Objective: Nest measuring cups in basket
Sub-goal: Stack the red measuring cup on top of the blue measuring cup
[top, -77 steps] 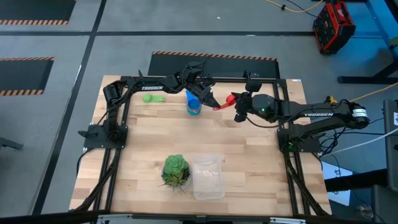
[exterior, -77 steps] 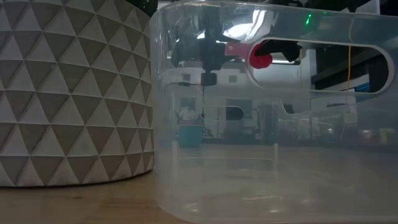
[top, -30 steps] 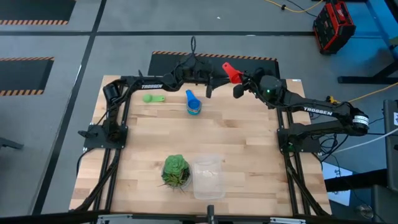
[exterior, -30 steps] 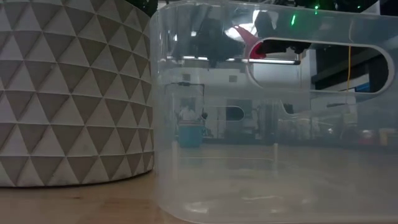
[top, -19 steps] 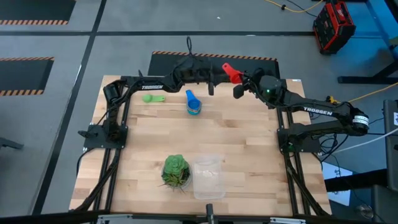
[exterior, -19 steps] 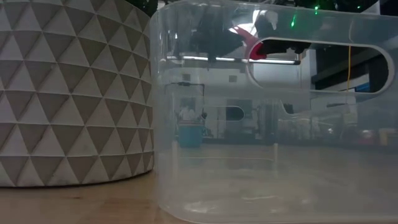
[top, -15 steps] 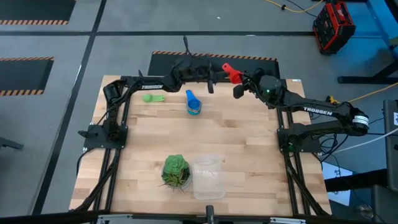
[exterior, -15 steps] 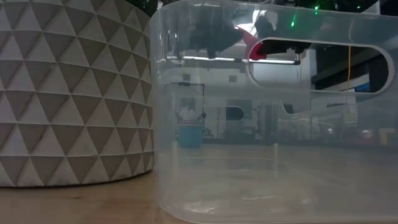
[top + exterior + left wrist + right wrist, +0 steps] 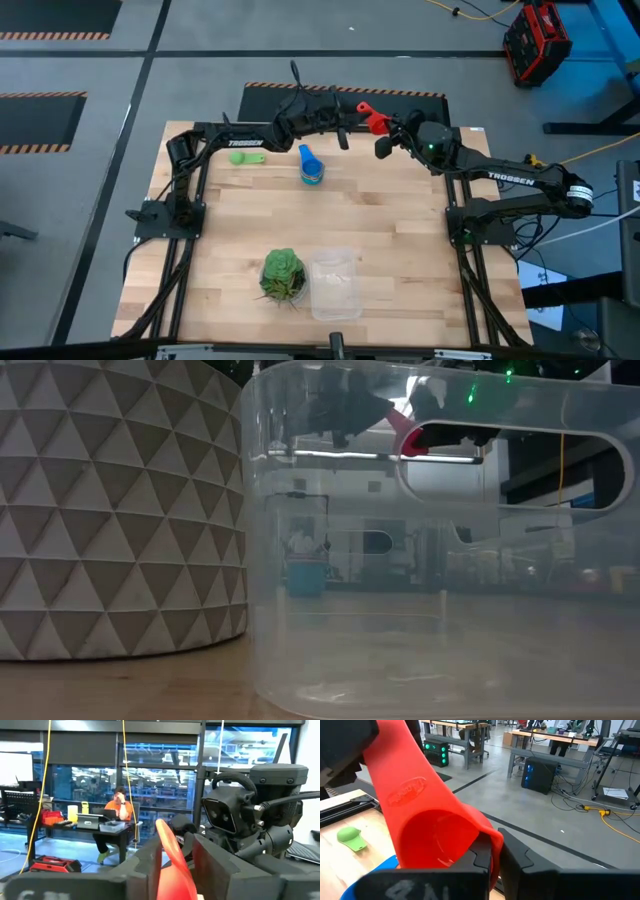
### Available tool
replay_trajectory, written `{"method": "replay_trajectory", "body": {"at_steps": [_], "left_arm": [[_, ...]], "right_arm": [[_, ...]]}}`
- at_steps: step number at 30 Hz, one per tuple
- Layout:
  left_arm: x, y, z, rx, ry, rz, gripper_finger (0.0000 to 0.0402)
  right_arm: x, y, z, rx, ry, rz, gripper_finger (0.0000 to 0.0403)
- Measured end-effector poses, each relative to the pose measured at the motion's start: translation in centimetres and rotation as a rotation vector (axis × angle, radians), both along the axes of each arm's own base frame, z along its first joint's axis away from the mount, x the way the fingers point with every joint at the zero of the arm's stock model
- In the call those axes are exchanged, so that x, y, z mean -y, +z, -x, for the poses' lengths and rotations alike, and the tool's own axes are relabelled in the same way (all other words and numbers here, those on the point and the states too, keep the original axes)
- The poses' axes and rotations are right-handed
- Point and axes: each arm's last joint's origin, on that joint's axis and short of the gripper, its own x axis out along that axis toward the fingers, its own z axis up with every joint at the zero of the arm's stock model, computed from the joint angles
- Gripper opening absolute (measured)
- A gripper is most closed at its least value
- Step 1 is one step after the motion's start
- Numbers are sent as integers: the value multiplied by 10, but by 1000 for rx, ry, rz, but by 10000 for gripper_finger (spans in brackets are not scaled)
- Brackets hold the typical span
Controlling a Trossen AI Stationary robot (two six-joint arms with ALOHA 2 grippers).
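Wooden table from above: at 12 o'clock my right gripper is clamped on the red cup, my left gripper closing around its handle. I'd seat the handle fully before releasing. Blue cup and green cup wait nearby; the basket sits at 6 o'clock beside a leafy ball.

Low down, the basket wall and a patterned pot block much.

Left wrist: handle between half-open fingers; a person sits behind.

Right wrist: cup rim pinched.

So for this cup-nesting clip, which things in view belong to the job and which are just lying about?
Part of the job:
- red cup, held by the right gripper, with the left gripper at its handle
- blue cup
- green cup
- clear basket

Just lying about:
- leafy ball in its patterned pot
- red toolbox on the floor
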Motion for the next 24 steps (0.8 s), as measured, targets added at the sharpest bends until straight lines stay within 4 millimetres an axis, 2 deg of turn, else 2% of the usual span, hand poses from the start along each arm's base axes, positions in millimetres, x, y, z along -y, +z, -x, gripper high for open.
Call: {"method": "replay_trajectory", "body": {"at_steps": [9,20,24], "left_arm": [[0,0,0,-2,-6,-1,9],[-1,0,0,-5,0,-9,5],[-1,0,0,-4,1,-10,3]], "right_arm": [[0,0,0,-5,-5,6,25],[0,0,0,-2,0,2,70],[0,0,-1,1,27,-5,101]]}}
